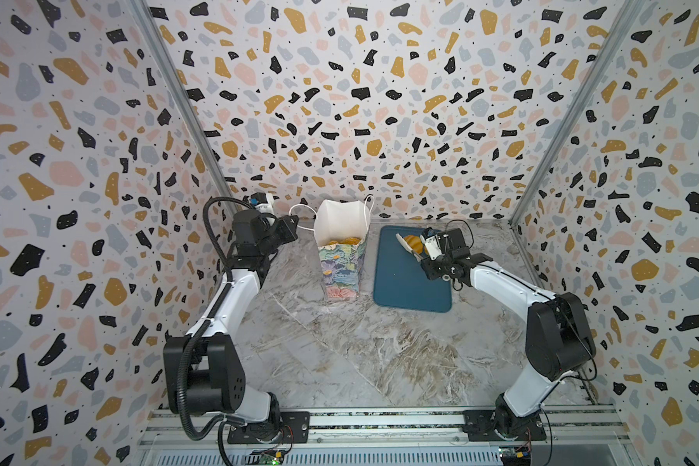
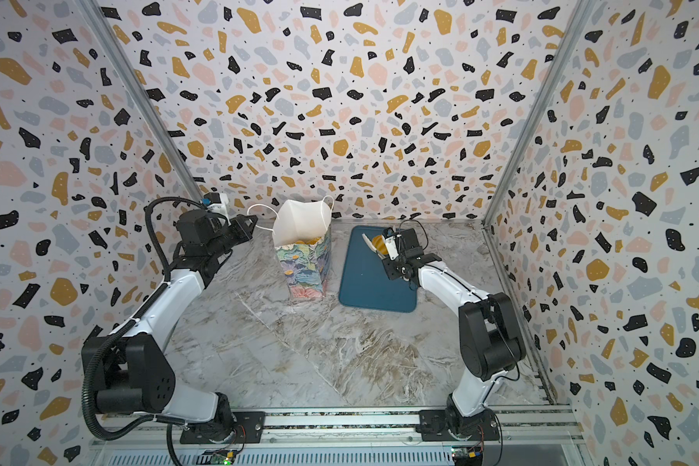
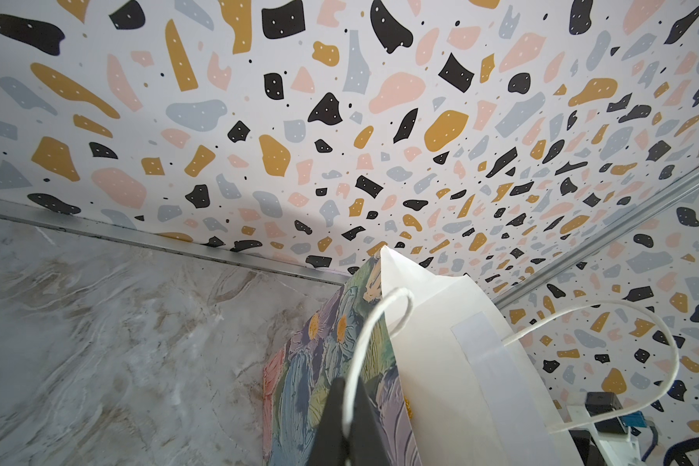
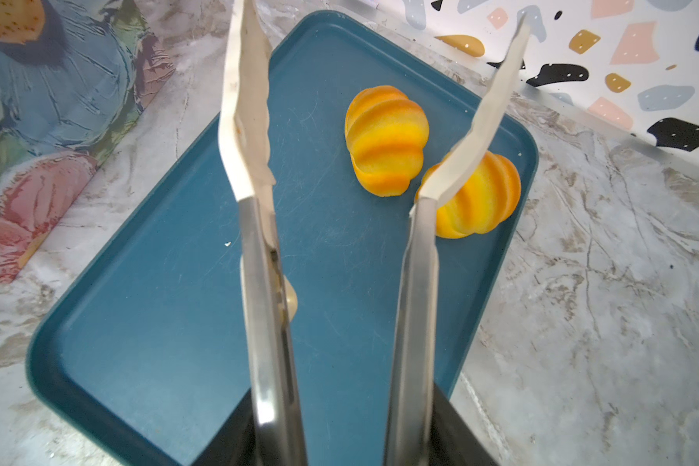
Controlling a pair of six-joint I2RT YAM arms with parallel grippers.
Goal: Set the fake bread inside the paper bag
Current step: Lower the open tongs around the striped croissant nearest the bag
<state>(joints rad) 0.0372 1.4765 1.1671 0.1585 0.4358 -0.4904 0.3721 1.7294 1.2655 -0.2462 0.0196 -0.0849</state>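
Pinching the left-hand cord handle (image 3: pixel 396 292) of the paper bag (image 1: pixel 342 262), the left claw (image 3: pixel 348 427) has its 2 black fingers pressed together on the white cord, which runs up from between them in a loop to the bag's rim. In both top views this claw sits just left of the bag's mouth, raised off the table (image 1: pixel 340 355). The bag stands upright near the back wall with its mouth open. Its inside is white and its outside carries a painted floral print, and its second cord handle (image 3: pixel 662 343) arches free on the far side. Golden-brown pastries (image 1: pixel 342 241) lie inside the bag, low against its near wall; how many cannot be told. Just right of the bag, with a strip of bare table between them, a dark-blue tray (image 1: pixel 404 290) lies flat. At its far end, toward the back wall, rest 2 ridged rolls (image 4: pixel 386 141) striped yellow and orange. They sit close beside each other, and whether they touch cannot be told. The right claw (image 4: pixel 348 439) is clamped on a pair of metal tongs (image 4: pixel 259 282), whose 2 arms come out from between its black fingers and reach over the tray. The white scalloped tips of the tongs stand spread apart. In the right wrist view 1 roll shows in the gap between the tips. The other roll (image 4: pixel 481 197) lies partly behind 1 tip, and contact there cannot be made out.
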